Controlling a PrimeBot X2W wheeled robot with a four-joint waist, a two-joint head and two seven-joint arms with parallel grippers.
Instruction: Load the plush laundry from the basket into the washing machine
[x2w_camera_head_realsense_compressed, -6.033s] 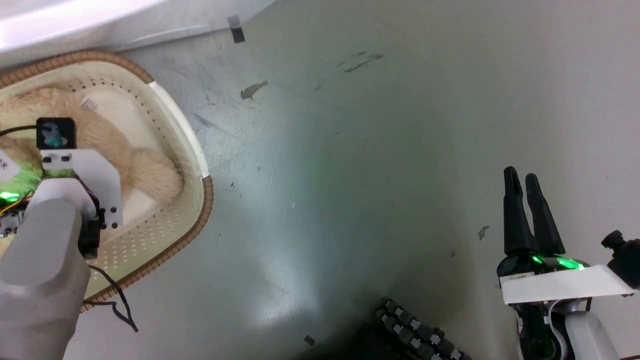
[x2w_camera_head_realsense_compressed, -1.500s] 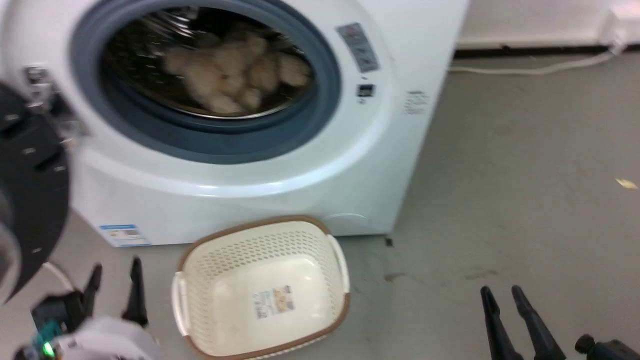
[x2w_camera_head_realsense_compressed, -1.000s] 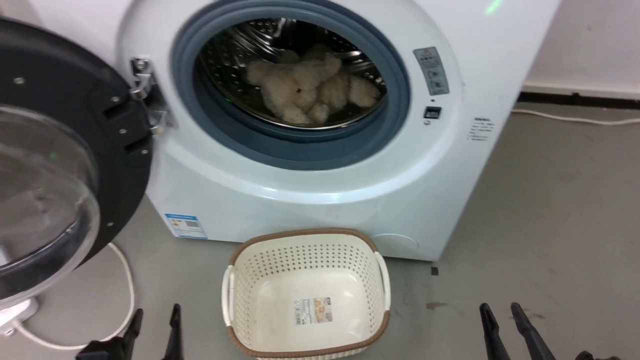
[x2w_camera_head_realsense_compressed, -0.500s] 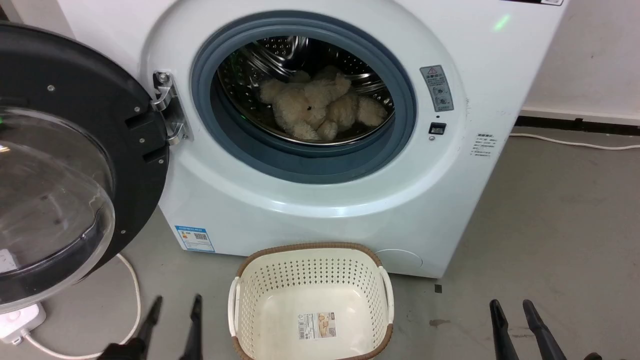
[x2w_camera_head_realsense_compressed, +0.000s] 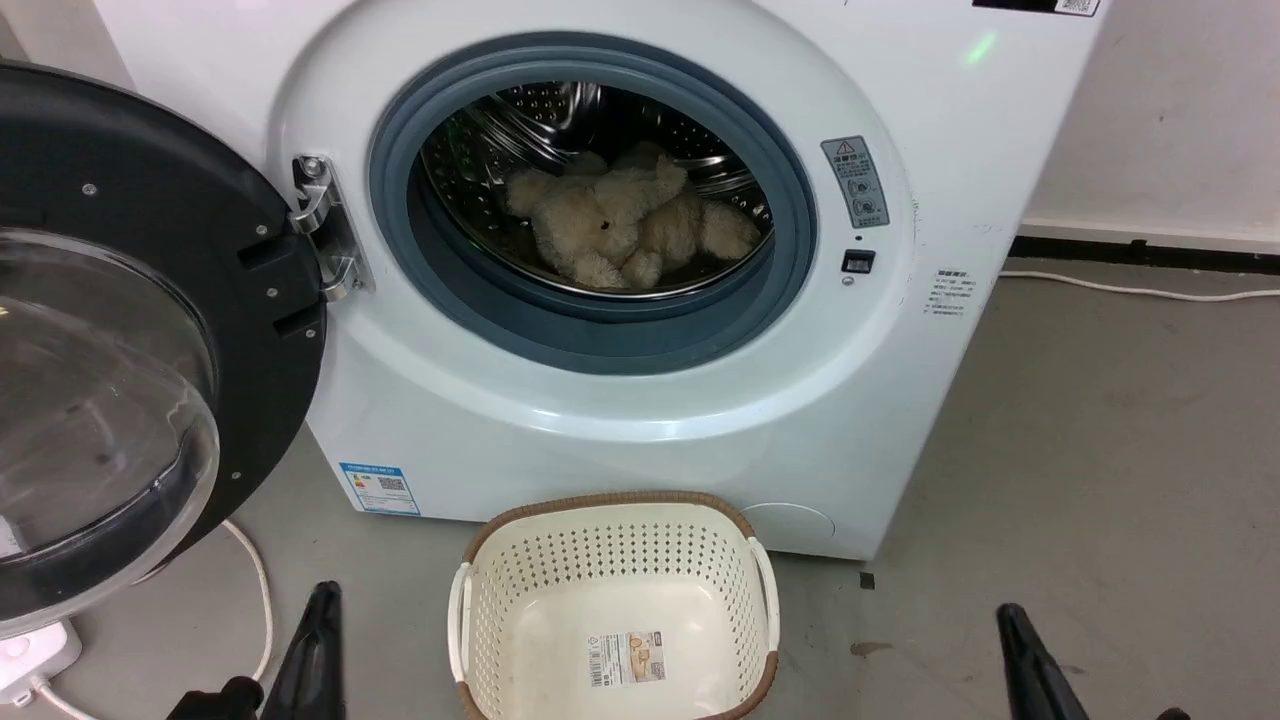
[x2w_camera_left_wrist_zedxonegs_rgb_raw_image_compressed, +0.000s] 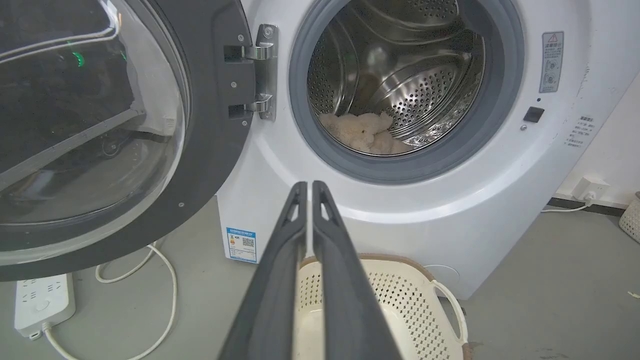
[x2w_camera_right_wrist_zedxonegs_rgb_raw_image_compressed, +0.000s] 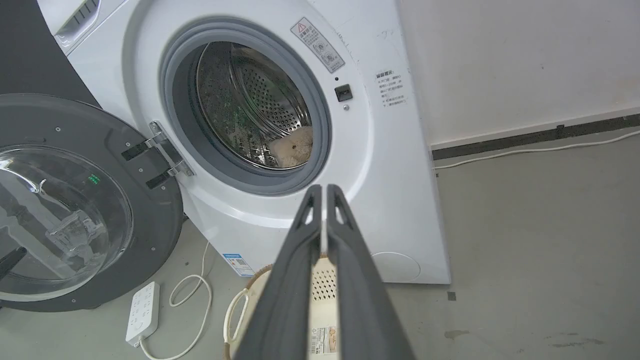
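Observation:
The cream-beige plush laundry (x2w_camera_head_realsense_compressed: 620, 225) lies in a heap inside the steel drum of the white washing machine (x2w_camera_head_realsense_compressed: 640, 400). Its black-framed glass door (x2w_camera_head_realsense_compressed: 130, 330) is swung wide open to the left. The cream perforated basket (x2w_camera_head_realsense_compressed: 615, 560) stands empty on the floor against the washer's front, its paper label showing on the bottom. My left gripper (x2w_camera_head_realsense_compressed: 325, 595) is shut, low and left of the basket. My right gripper (x2w_camera_head_realsense_compressed: 1010, 615) is shut, off to the basket's right. The left wrist view has the shut fingertips (x2w_camera_left_wrist_zedxonegs_rgb_raw_image_compressed: 306, 186) below the opening and the plush (x2w_camera_left_wrist_zedxonegs_rgb_raw_image_compressed: 365, 137) in the drum.
A white power strip (x2w_camera_left_wrist_zedxonegs_rgb_raw_image_compressed: 42, 300) and its looped cable (x2w_camera_head_realsense_compressed: 255, 590) lie on the grey floor under the open door. Another white cable (x2w_camera_head_realsense_compressed: 1150, 290) runs along the wall's dark skirting to the right of the washer. Bare floor stretches to the right.
Six seconds ago the plush lay in the basket under my left arm; now it is in the drum. In the last half second both grippers' fingers came together, and the camera shifted slightly.

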